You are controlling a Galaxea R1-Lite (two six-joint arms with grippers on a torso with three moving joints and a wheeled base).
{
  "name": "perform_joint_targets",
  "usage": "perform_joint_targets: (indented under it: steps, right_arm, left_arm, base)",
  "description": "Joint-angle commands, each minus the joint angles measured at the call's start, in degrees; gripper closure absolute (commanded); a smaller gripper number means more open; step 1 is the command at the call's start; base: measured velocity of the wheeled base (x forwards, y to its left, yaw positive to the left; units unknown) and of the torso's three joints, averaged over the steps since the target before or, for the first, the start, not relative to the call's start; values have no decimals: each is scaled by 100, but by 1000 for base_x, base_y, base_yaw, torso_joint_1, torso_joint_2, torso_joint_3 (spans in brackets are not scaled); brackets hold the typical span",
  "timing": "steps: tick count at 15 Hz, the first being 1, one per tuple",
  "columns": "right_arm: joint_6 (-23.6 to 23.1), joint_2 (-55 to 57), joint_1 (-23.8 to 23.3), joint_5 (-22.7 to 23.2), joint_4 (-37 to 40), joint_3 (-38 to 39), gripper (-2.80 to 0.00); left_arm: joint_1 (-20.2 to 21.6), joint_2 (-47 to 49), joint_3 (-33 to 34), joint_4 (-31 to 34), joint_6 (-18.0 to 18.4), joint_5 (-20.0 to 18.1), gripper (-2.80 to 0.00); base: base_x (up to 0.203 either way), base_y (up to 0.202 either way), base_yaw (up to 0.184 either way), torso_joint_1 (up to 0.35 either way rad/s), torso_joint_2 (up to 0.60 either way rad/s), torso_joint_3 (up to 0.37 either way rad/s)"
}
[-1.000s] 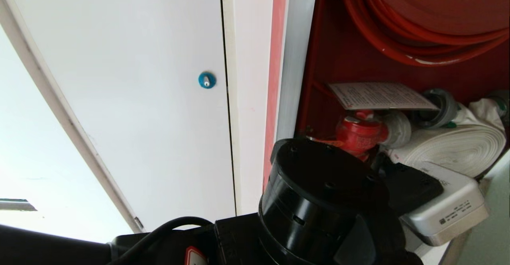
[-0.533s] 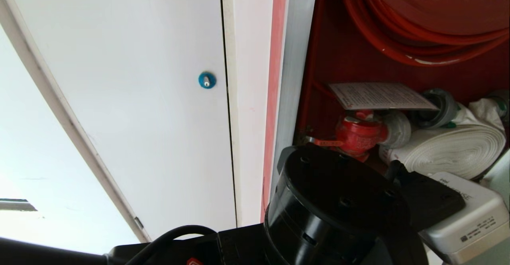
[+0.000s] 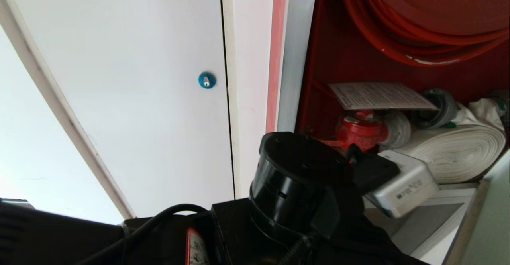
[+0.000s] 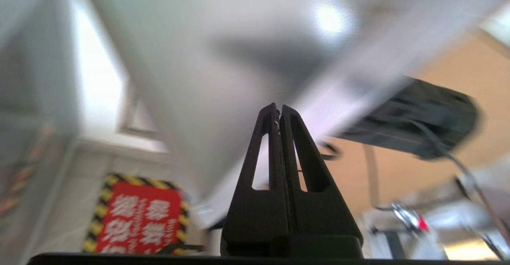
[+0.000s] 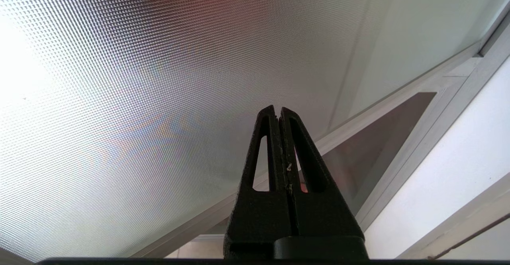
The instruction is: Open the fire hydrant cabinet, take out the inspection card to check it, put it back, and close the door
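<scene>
Your left arm [image 3: 295,185] has pulled back toward the near left, its pincer [image 4: 277,111] closed on nothing; the right pincer [image 5: 277,113] is closed too. The inspection card [image 3: 380,96] lies in the open fire hydrant cabinet [image 3: 338,50], on the red valve [image 3: 358,131], so reaching comes next

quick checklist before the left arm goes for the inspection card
1. fire hydrant cabinet open, red inside showing: ok
2. inspection card in view, lying above the red valve: ok
3. left tool empty: ok
4. left tool open for a grasp: not ok, shut
5. left tool's gap to the card: cannot tell
6. right tool shut, facing the frosted door: ok
</scene>
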Motion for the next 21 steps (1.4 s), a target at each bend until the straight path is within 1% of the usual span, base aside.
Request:
perform_joint_targets:
  steps: [1,4,6,9,11,13,15,18,19,20,21]
  right_arm:
    - [11,2,2,0,0,2,0]
    - [37,6,2,0,0,2,0]
    - [36,8,2,0,0,2,0]
    - [37,3,2,0,0,2,0]
    - [29,2,2,0,0,2,0]
    - [55,2,2,-6,0,2,0]
    - [81,2,2,-8,0,2,0]
    - [81,2,2,-8,-2,2,0]
    - [81,2,2,-8,0,2,0]
    - [81,2,2,-8,0,2,0]
    - [81,2,2,-8,0,2,0]
  left_arm:
    - [400,49,78,-28,-3,-24,0]
    - [1108,-127,485,-52,38,-29,0]
    - [1584,-348,908,-66,89,-26,0]
    - [2417,-817,1564,-71,208,-12,0]
    - [3040,-1375,2143,-71,518,-2,0]
    - [3596,-2016,2622,-70,696,11,0]
    - [4273,-2659,3047,-43,884,32,0]
    - [5185,-3720,3671,-20,1334,134,0]
    - [5455,-4103,3865,-13,1515,272,0]
    - [5733,-4476,4042,-8,1761,528,0]
    - [5956,-4807,4200,-6,2037,876,0]
  base:
    - [0,0,0,0,0,0]
    - [0,0,0,0,0,0]
    - [0,0,0,0,0,0]
    - [0,0,0,0,0,0]
    - [0,0,0,0,0,0]
    - [0,0,0,0,0,0]
    - [0,0,0,0,0,0]
    - [0,0,0,0,0,0]
    - [0,0,0,0,0,0]
    - [0,0,0,0,0,0]
    - [0,0,0,0,0,0]
